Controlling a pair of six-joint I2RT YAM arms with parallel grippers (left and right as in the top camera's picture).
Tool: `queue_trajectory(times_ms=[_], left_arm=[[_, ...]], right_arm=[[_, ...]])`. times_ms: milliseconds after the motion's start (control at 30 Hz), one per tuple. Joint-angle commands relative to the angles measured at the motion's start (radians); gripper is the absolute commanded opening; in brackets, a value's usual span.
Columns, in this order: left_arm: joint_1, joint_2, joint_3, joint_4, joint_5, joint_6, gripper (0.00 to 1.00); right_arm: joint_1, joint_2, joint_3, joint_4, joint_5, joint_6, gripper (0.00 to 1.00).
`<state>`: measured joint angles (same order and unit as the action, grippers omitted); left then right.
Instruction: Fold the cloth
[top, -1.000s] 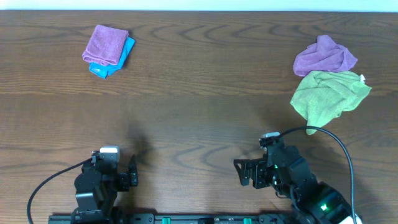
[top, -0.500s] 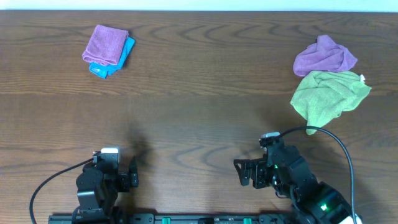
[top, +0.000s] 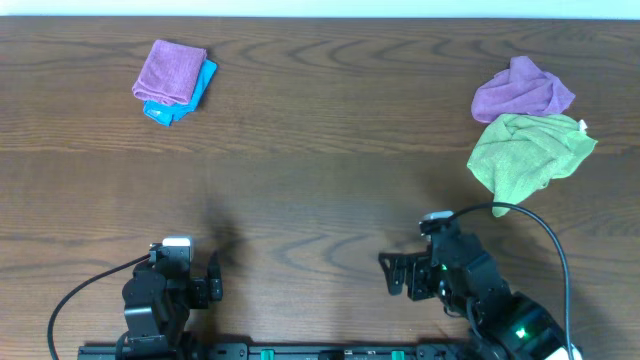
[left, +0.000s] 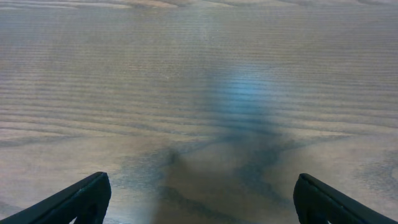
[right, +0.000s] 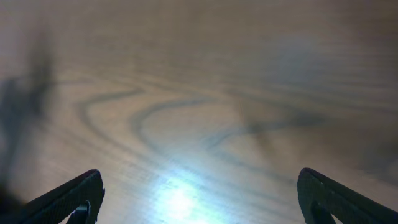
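Green cloth (top: 530, 160) crumpled far-rt; wood tbl (top: 320, 200)

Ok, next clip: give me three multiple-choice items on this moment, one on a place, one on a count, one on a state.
1. Where does the green cloth lie?
A. Far left
B. Far right, beside the crumpled purple cloth
C. Under the right tool

2. How many cloths are in view?
A. Two
B. Three
C. Four

3. How is the left tool?
A. Open, holding nothing
B. Shut on a cloth
C. Shut on nothing

Answers:
1 B, the overhead view shows the two touching at the right side.
2 C, since a folded purple cloth on a blue cloth lies at the left, besides the two at the right.
3 A, its wrist view shows fingers wide apart over bare wood.
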<state>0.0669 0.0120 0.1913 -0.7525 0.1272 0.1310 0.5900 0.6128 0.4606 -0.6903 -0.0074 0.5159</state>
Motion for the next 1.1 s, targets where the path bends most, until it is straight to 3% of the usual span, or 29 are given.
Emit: queue_trajectory(times_ms=[0,133,433,767,1067], left_arm=[[-0.005,-0.008,-0.005,-0.008,-0.007,0.003,0.95],[-0.005,-0.008,-0.005,-0.008,-0.007,0.003,0.95],[-0.005,-0.008,-0.005,-0.008,-0.007,0.003,0.95],[-0.005,-0.008,-0.005,-0.008,-0.007,0.003,0.95],[-0.005,-0.008,-0.005,-0.008,-0.007,0.003,0.95]], right_arm=[[-0.045,-0.015,-0.020,0.014,0.153,0.009,0.99],[-0.123,-0.059,-0.072,0.050,0.179,-0.078,0.99],[-0.423,-0.370,-0.222,0.058,-0.022,-0.429,0.99],[-0.546,-0.533,-0.245,-0.064,-0.027,-0.481,0.99],[-0.560,-0.550,-0.249,-0.117,-0.027,-0.544,0.99]])
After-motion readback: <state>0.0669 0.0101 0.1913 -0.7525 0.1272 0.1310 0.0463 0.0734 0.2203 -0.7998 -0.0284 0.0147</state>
